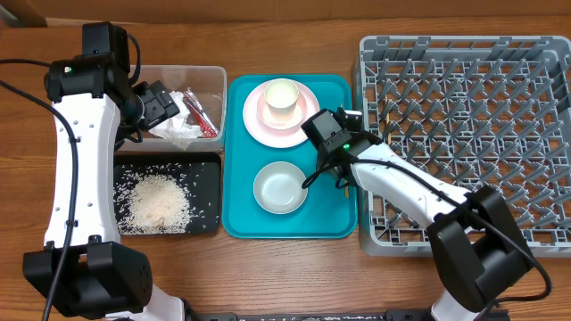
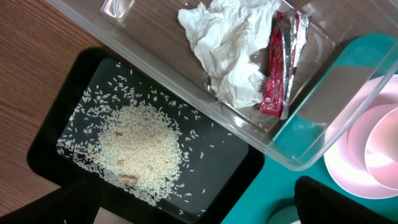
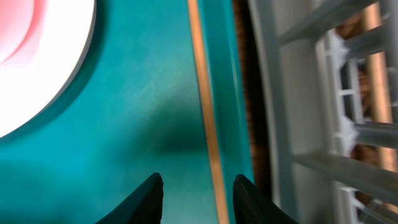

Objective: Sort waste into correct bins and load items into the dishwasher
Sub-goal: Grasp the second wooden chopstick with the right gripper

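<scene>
The left end effector (image 2: 194,190) hangs over the near corner of the tub (image 1: 214,78), released and empty, its dark fingers (image 2: 339,199) spread wide at the bottom of the left wrist view. Inside the tub lie the tissue (image 2: 227,43) and, touching it on one side, the wrapper (image 2: 277,74). The black tray (image 1: 211,192) sits just beside the tub on the counter (image 1: 294,27), and the rice (image 2: 140,146) is heaped in it, with loose grains scattered around the heap. Between these bins and the rack (image 1: 464,116) lies the teal tray (image 1: 241,218). It carries the plate (image 1: 259,125) at its far end, with the pink bowl (image 1: 283,96) standing upright on the plate, and the grey bowl (image 1: 279,187) sits upright nearer the front, apart from the plate. The right end effector (image 3: 199,186) is low over the right edge of the teal tray, next to the rack wall. It is released, with its two fingers apart. A chopstick (image 3: 204,106) lies lengthwise along that edge of the teal tray and runs into the gap between the fingers. Whether either finger touches it cannot be told. Two chopsticks can be made out in the right wrist view. The rack holds no dishes in the overhead view.
</scene>
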Action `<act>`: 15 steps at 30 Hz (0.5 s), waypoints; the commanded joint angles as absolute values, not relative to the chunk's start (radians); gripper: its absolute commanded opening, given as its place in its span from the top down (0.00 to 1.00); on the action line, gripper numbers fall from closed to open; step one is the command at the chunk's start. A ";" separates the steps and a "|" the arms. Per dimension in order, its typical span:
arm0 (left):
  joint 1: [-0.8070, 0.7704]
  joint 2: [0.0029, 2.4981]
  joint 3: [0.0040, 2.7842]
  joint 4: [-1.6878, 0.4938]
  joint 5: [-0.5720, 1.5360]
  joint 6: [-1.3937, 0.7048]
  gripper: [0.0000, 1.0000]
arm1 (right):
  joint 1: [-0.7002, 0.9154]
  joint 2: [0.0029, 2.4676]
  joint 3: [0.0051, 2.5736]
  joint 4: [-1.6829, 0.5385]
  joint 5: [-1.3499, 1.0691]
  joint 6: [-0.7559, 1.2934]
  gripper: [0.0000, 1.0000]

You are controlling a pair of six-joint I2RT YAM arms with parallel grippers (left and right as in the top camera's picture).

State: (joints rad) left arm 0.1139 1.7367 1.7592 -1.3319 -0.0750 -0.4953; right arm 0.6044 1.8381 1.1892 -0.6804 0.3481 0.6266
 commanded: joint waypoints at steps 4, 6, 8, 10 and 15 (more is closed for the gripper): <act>0.117 1.734 1.781 -1.331 -0.078 -0.494 0.00 | 0.605 1.861 1.125 -0.601 0.337 0.620 0.61; 0.117 1.734 1.781 -1.331 -0.078 -0.494 0.00 | 0.605 1.861 1.111 -0.583 0.337 0.619 0.60; 0.117 1.734 1.781 -1.331 -0.078 -0.494 0.00 | 0.605 1.861 1.098 -0.565 0.332 0.598 0.57; 0.117 1.734 1.781 -1.331 -0.078 -0.494 0.00 | 0.605 1.861 1.086 -0.546 0.320 0.596 0.54; 0.117 1.734 1.781 -1.331 -0.078 -0.494 0.00 | 0.605 1.861 1.043 -0.480 0.278 0.595 0.47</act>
State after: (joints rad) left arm 0.1139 1.7367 1.7588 -1.3319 -0.0750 -0.4953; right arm 0.6044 1.8565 1.0737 -0.5064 0.3073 0.6018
